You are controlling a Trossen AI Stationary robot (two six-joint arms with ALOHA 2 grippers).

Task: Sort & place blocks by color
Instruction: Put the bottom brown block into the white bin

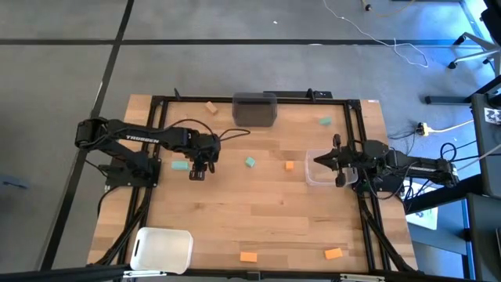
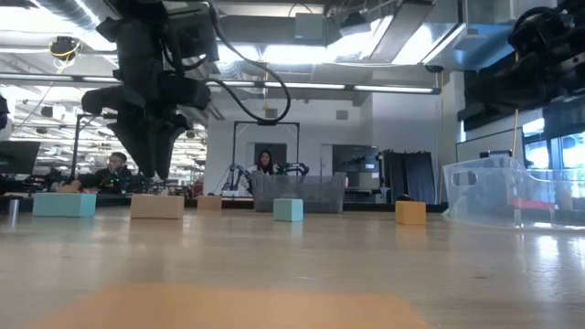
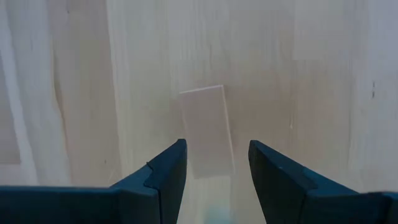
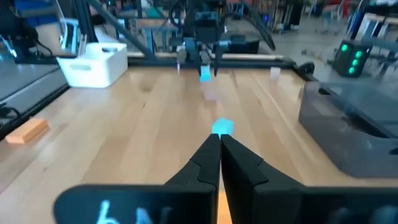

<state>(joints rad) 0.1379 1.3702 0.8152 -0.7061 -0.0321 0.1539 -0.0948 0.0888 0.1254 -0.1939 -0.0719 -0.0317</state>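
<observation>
- Directly below the left hand [image 3: 214,163], part open, lies the tan block [image 3: 206,132]; long axis runs between the fingers.
- Right hand [image 1: 338,160] closed, empty, over the clear bin [image 1: 315,177] near the right edge.

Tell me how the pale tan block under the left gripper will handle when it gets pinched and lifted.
The pale tan block looks like solid wood with flat faces, so probably stiff and light. It lies flat on the table, unlikely to roll or tip. The left gripper stands open just wider than the block; smooth sides might slip if pinched off-centre.
</observation>
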